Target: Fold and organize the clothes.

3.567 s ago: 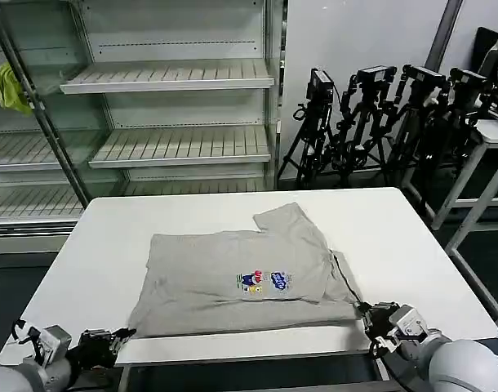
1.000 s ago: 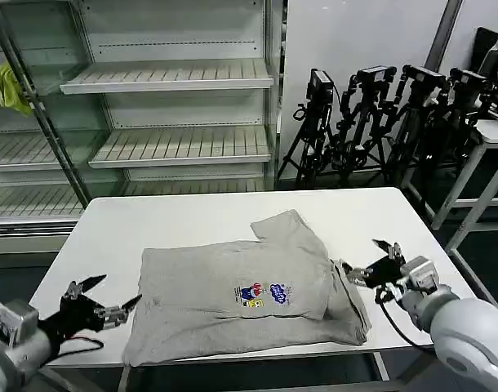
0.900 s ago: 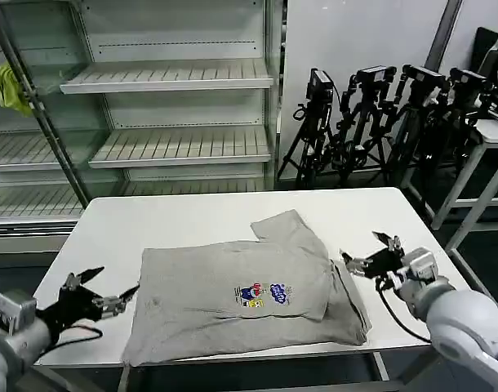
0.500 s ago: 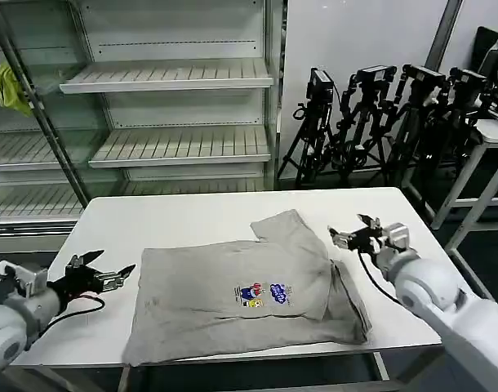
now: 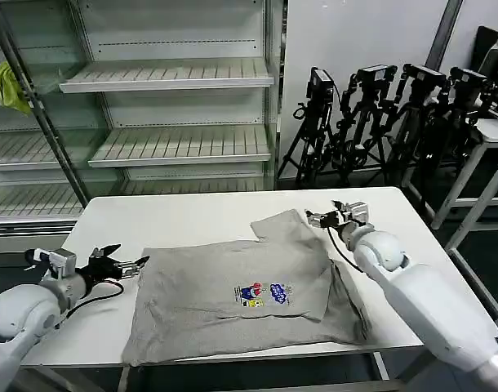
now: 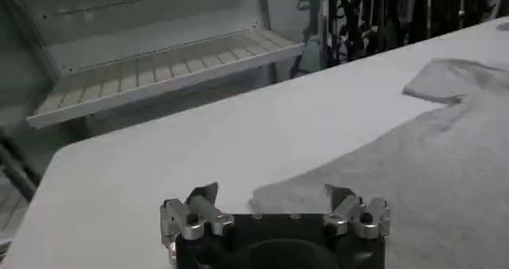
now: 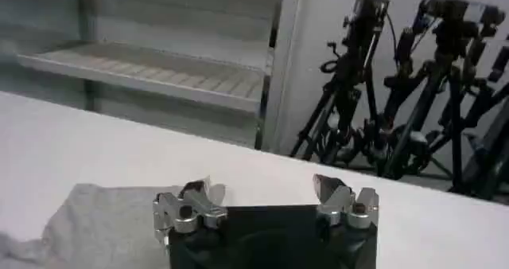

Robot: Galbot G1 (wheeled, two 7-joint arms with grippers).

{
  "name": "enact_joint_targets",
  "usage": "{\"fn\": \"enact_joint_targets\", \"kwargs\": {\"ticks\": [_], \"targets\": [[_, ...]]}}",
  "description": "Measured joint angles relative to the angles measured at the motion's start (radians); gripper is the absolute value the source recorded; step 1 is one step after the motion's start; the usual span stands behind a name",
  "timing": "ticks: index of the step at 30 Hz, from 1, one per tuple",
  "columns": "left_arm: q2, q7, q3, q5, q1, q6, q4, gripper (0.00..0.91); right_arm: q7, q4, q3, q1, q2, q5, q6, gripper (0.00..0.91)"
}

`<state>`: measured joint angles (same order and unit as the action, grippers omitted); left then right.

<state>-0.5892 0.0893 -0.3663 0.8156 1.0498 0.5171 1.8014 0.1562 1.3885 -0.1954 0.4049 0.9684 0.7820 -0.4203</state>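
Observation:
One of the clothes, a light grey shirt with a small multicoloured chest print, lies flat on the white table, one sleeve sticking out at the far right. My left gripper is open just left of the shirt's far left corner; the left wrist view shows that corner right ahead of the left gripper. My right gripper is open beside the sleeve's right edge. In the right wrist view the sleeve lies by one side of the right gripper. Neither holds anything.
Empty metal shelves stand behind the table, with a yellow-green cloth at the far left. A row of black tripods stands at the back right. Another white table is at the right edge.
Both grippers have moved from the table's front edge away from me along the shirt's sides, the left to its far left corner, the right to the sleeve. The shirt's front hem lies slightly closer to me.

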Motion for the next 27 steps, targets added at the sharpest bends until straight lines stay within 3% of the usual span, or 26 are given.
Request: {"fn": "enact_joint_targets", "kwargs": {"ticks": [12,15,19,22,27], "targets": [[-0.062,0.031,0.108,-0.040,-0.109,0.000,-0.073,0.907,-0.008,-0.133,-0.002,-0.019,0.140,-0.054,0.008,0.907],[-0.077,0.037,0.126,-0.050,-0.122,0.000,-0.082,0.887,-0.007,-0.154,-0.002,-0.020,0.165,-0.065,0.010,0.856],[-0.096,0.046,0.144,-0.062,-0.132,0.000,-0.092,0.867,-0.007,-0.178,0.000,-0.020,0.192,-0.079,0.013,0.856],[-0.108,0.051,0.155,-0.072,-0.142,-0.003,-0.102,0.856,-0.008,-0.194,0.002,-0.019,0.208,-0.088,0.016,0.776],[-0.124,0.063,0.170,-0.084,-0.158,-0.009,-0.121,0.846,-0.013,-0.219,0.008,-0.014,0.230,-0.106,0.023,0.736]]}}
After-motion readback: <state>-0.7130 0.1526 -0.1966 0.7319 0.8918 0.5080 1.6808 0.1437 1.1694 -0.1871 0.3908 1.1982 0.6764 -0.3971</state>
